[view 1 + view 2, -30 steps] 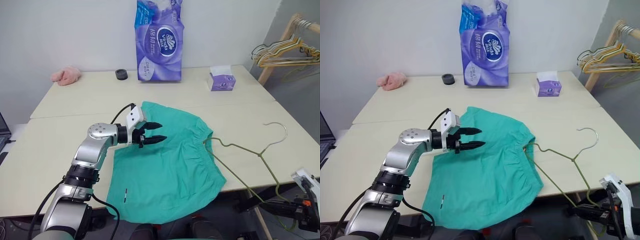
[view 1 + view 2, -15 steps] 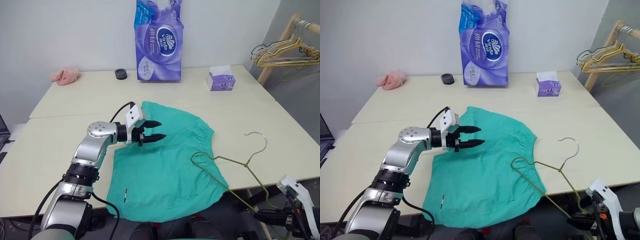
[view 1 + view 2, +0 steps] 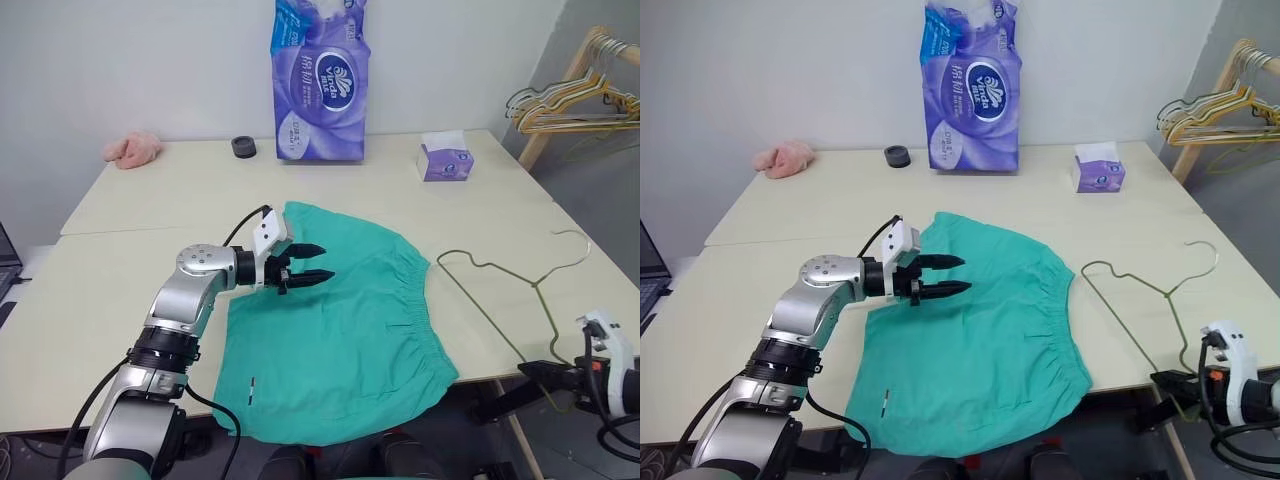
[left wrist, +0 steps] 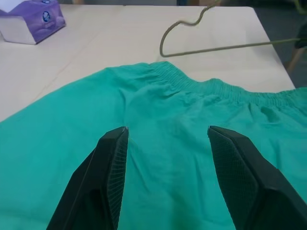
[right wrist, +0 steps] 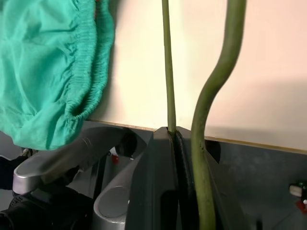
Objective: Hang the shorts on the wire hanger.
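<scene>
Teal-green fabric identifies the shorts [image 3: 335, 330], which lie flat on the cream table [image 3: 130, 290] with the gathered waistband facing the robot's right and one leg hem hanging over the near table edge. A small tag [image 3: 250, 389] is visible near that hem.

Left gripper [image 3: 318, 263]: positioned above the upper part of the shorts, pointing toward the robot's right. Its jaws stand apart with nothing between them. In the left wrist view, both black fingers [image 4: 109, 158] frame bare fabric.

Right gripper [image 5: 178, 143]: located past the near right edge of the table, at about tabletop level. Its jaws are clamped on one end of the wire hanger [image 3: 500, 275]. The hanger extends from the gripper up over the table, just beside the waistband without touching it. The curved hook [image 3: 572, 243] points toward the table's right side.

Other items on the table: a purple tissue pack [image 3: 318, 80] standing at the far edge, a small purple tissue box [image 3: 444, 158], a black roll [image 3: 242, 148] and a pink cloth [image 3: 133, 149]. A wooden rack [image 3: 575, 85] carrying bunched hangers stands at the far right.
</scene>
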{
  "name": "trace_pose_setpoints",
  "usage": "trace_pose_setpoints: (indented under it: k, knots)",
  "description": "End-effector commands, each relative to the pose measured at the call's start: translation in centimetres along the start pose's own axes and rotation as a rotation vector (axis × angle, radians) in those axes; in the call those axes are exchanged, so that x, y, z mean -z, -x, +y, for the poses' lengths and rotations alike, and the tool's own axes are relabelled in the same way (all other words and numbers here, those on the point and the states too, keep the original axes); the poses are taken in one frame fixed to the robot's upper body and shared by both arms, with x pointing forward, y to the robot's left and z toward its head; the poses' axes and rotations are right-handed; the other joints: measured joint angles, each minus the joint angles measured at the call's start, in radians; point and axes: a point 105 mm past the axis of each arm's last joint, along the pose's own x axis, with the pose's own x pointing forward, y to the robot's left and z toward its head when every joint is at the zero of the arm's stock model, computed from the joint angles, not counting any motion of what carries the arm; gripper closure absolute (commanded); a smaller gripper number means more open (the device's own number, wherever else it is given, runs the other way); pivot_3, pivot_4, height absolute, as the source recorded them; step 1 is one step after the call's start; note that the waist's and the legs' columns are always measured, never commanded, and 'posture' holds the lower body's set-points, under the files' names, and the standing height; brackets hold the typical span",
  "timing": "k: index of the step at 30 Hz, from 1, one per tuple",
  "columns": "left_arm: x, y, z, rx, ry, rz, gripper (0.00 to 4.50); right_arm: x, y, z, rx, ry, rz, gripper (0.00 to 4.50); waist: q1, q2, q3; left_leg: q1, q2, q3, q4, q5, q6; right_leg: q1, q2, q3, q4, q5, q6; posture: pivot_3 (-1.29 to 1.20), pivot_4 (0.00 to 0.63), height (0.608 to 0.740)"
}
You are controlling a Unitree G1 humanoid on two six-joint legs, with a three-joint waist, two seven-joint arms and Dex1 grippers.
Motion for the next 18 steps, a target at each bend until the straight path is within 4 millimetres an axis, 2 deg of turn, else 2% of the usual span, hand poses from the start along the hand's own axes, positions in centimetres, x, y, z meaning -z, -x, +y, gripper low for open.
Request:
trace_pose_setpoints:
  k: [1, 7, 12, 18]
  knots:
    - [-1.1, 0.4, -0.4, 0.032, -0.030, -0.013, 1.71, -0.1, 0.2, 0.9, -0.031, 0.017, 0.000, 4.50, 0.000, 0.000, 0.000, 0.000, 0.000, 0.000, 0.000, 0.000, 0.000, 0.000, 0.000, 0.000, 0.000, 0.000, 0.000, -0.18, 0.075, 0.740]
    - [-1.0, 0.6, -0.2, 0.012, -0.037, -0.008, 1.71, 1.4, 0.4, 2.0, -0.080, -0.011, 0.035, 4.50, 0.002, 0.000, 0.000, 0.000, 0.000, -0.001, 0.000, 0.000, 0.000, 0.001, 0.000, 0.000, 0.000, -0.002, 0.004, -0.18, 0.075, 0.740]
    - [-1.0, 0.6, -0.1, 0.009, -0.043, -0.005, 1.71, 1.1, 0.7, 2.9, -0.121, -0.006, 0.024, 4.50, 0.000, 0.000, 0.000, 0.001, 0.000, 0.000, 0.001, 0.000, 0.000, 0.001, 0.000, 0.000, 0.000, -0.002, 0.004, -0.18, 0.072, 0.740]
    - [-1.2, 0.6, 0.1, 0.001, -0.049, -0.005, 1.71, 0.6, 1.1, 2.6, -0.121, -0.005, 0.006, 4.50, 0.001, 0.000, 0.000, 0.001, 0.000, 0.000, 0.001, 0.000, 0.000, 0.001, 0.000, 0.000, 0.000, -0.002, 0.004, -0.18, 0.069, 0.740]
